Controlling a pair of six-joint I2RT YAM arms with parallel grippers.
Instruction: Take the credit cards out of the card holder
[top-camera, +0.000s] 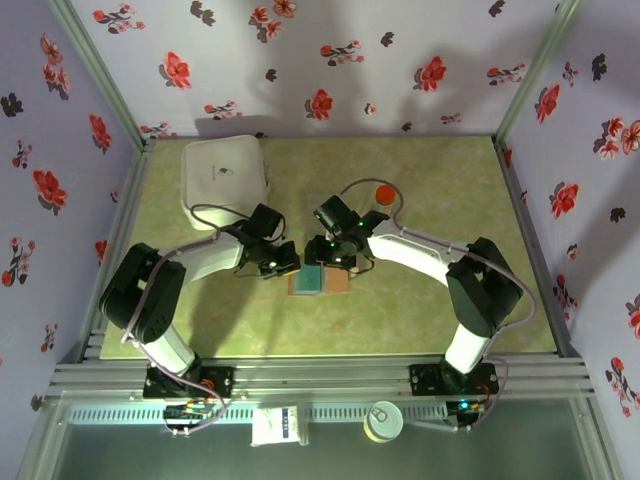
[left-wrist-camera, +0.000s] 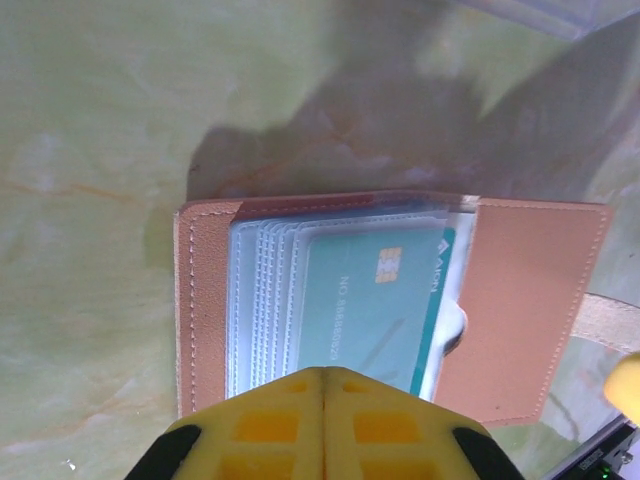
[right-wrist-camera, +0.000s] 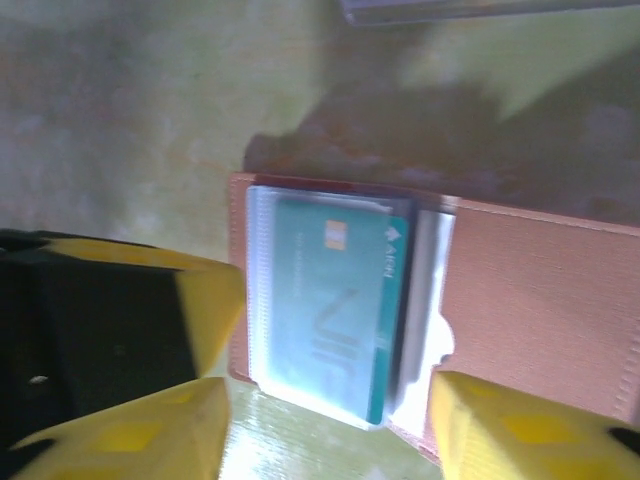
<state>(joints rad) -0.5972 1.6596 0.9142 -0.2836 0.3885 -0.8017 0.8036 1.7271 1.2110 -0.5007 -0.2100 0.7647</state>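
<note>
The holder (top-camera: 322, 281) lies open on the table (top-camera: 430, 315), between both grippers. We see 1 teal card (left-wrist-camera: 370, 300) seated in its clear sleeve (left-wrist-camera: 262, 300); 0 cards are out, so every extraction is left to do. The left gripper (left-wrist-camera: 322, 405) has its fingers pressed together over the holder's near edge. The right gripper (right-wrist-camera: 333, 410) has its jaws apart, straddling the card's end.

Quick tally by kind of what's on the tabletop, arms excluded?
White square box: 1
Red round object: 1
Card holder, lying open: 1
Teal card showing in its clear sleeves: 1
Clear plastic box: 1
Total: 5
</note>
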